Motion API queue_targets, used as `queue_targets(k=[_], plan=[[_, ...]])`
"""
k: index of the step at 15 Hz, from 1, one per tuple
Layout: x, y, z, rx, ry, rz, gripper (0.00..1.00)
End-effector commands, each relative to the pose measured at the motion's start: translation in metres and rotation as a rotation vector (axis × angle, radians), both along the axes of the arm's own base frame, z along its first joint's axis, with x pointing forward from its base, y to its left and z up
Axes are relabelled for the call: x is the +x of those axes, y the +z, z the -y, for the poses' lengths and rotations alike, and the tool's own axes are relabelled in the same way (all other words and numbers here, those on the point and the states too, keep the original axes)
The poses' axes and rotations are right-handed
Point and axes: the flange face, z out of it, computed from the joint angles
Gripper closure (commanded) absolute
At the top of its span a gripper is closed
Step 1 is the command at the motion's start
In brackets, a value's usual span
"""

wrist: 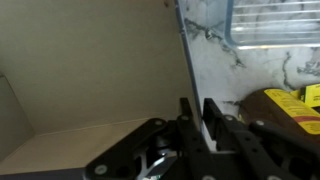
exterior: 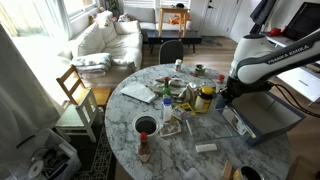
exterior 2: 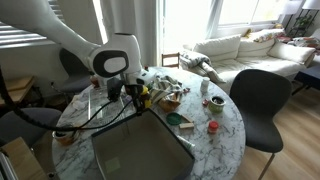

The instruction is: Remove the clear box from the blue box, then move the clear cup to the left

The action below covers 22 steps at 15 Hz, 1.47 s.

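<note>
In an exterior view the gripper [exterior: 222, 98] hangs at the blue box [exterior: 265, 120] by the table's right edge, with the clear cup [exterior: 146, 126] well apart. In an exterior view it [exterior 2: 130, 97] meets the box's far rim [exterior 2: 140, 150]. In the wrist view the fingers [wrist: 187, 125] look nearly closed, but I cannot tell whether they grip anything.

Exterior view high off near edge of tabletop [exterior: 175, 160], exterior view closer, past the blue box [exterior 2: 140, 150], the 2 share cluttered centre, wrist view tight at box's rim.
</note>
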Motion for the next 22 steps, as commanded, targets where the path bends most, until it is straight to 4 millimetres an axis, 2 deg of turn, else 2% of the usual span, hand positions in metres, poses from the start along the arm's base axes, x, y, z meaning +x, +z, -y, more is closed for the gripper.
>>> queue_targets(k=[1,6,12,18,22], plan=[[-0.009,0.000,0.005,-0.015,-0.014,0.003,1.00],[-0.017,0.019,0.015,-0.026,-0.032,-0.020,0.99],[-0.025,0.068,0.017,-0.057,-0.035,-0.071,0.99],[-0.025,0.119,0.000,-0.033,-0.022,-0.130,0.99],[-0.011,0.147,-0.036,-0.016,0.029,-0.144,0.99]])
